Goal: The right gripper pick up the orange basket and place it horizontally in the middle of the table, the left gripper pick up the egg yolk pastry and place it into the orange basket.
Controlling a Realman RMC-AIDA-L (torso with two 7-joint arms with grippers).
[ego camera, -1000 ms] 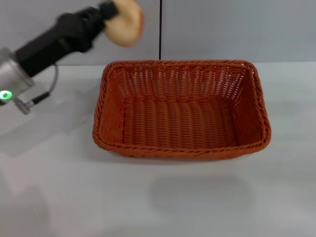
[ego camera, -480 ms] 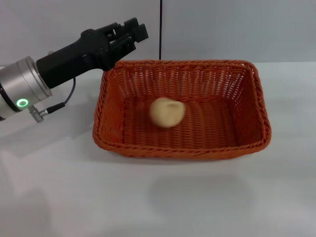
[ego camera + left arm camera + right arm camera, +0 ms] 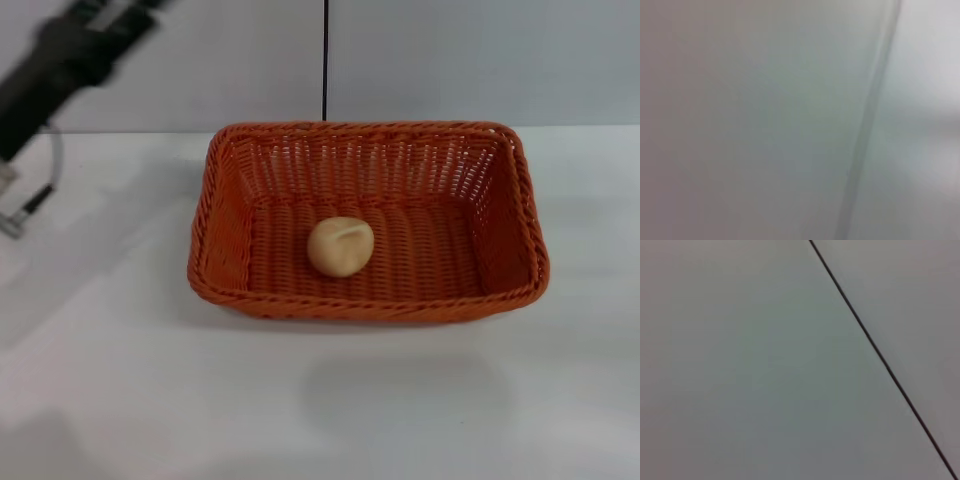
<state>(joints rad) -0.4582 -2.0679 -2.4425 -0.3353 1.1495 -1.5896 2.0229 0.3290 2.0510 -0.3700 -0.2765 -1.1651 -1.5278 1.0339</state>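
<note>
While the left arm sits blurred at the far-left top corner, status:
orange basket (image 3: 367, 222): lying lengthwise across the middle of the table (image 3: 320, 400), open side up.
egg yolk pastry (image 3: 340, 246): inside the basket, resting on its floor, slightly left of centre, touching nothing else.
left gripper (image 3: 110, 15): raised, well apart from the basket; holds nothing; finger spread — cannot tell, too smeared.
right gripper: out of sight.
wrist views: only plain grey surface and a dark seam.

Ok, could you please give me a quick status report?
Left end effector up at far left, carrying nothing. Right arm out of view. Egg yolk pastry inside orange basket. No obstructions.
</note>
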